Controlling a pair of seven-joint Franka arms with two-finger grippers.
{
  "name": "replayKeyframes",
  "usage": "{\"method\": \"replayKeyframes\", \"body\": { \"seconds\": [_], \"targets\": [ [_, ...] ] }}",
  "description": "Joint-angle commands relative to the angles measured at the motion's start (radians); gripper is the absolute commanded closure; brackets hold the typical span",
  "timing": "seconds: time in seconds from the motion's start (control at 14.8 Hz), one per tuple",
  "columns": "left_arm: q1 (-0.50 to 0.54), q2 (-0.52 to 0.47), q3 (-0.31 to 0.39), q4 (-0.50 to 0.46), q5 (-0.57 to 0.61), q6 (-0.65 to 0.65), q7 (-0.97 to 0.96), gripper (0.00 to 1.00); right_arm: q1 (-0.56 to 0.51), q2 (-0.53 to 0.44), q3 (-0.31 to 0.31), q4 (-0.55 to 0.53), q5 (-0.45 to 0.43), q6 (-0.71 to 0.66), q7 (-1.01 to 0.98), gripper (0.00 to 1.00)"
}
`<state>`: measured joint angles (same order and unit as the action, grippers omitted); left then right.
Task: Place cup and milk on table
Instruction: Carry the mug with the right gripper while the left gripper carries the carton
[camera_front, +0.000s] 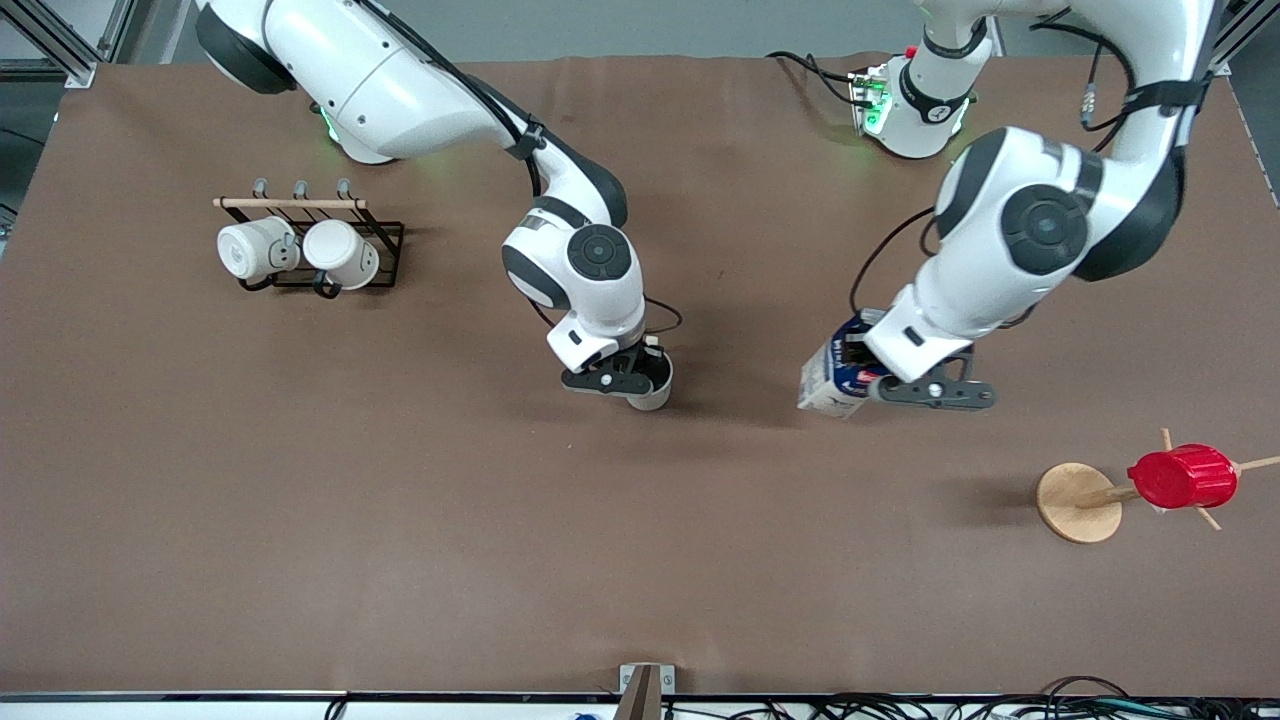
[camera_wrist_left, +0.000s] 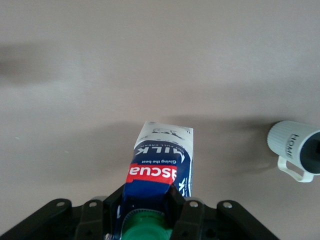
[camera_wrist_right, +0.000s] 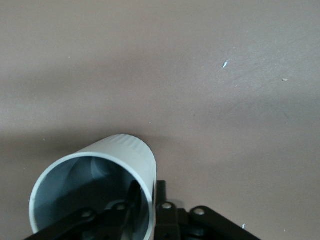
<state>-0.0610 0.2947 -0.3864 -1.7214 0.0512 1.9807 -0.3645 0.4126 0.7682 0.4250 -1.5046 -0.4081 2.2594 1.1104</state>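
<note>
My right gripper (camera_front: 638, 376) is opening at the rim of the grey-beige cup (camera_front: 652, 392), one finger inside and one outside, as the right wrist view shows at the gripper (camera_wrist_right: 148, 201) and the cup (camera_wrist_right: 120, 155). The cup is upright at or just above the table (camera_front: 400, 520), near its middle. My left gripper (camera_front: 862, 384) is shut on the top of the blue-and-white milk carton (camera_front: 832, 384), which is slightly tilted and low over the table. In the left wrist view the gripper (camera_wrist_left: 147, 212) clasps the milk (camera_wrist_left: 162, 160) by its green cap (camera_wrist_left: 145, 229); the cup (camera_wrist_left: 292, 147) shows beside it.
A black rack (camera_front: 385, 245) with two white mugs (camera_front: 258, 248) stands toward the right arm's end. A wooden stand (camera_front: 1078, 502) carrying a red ribbed cup (camera_front: 1182, 477) stands toward the left arm's end, nearer to the front camera than the milk.
</note>
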Motion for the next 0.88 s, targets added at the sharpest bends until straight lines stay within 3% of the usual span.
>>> {"method": "replayKeyframes", "body": {
  "seconds": [0.0,0.07,0.2,0.61,0.81],
  "targets": [
    [-0.003,0.09,-0.08,0.084,0.09,-0.037,-0.109,0.84,-0.04,-0.03,0.043,0.029,-0.018,-0.024,0.025,0.05],
    [-0.005,0.116,-0.103,0.104,0.114,-0.039,-0.146,0.84,-0.066,-0.059,0.061,0.027,-0.018,-0.04,0.025,0.0],
    [-0.016,0.171,-0.144,0.141,0.124,-0.039,-0.2,0.84,-0.101,-0.165,0.063,0.024,-0.018,-0.157,0.019,0.0],
    [-0.091,0.244,-0.152,0.224,0.16,-0.088,-0.31,0.82,-0.302,-0.43,0.058,0.02,-0.005,-0.378,-0.067,0.0],
    [-0.106,0.248,-0.154,0.224,0.193,-0.088,-0.324,0.82,-0.454,-0.545,0.045,0.018,0.19,-0.434,-0.269,0.0]
  ]
}}
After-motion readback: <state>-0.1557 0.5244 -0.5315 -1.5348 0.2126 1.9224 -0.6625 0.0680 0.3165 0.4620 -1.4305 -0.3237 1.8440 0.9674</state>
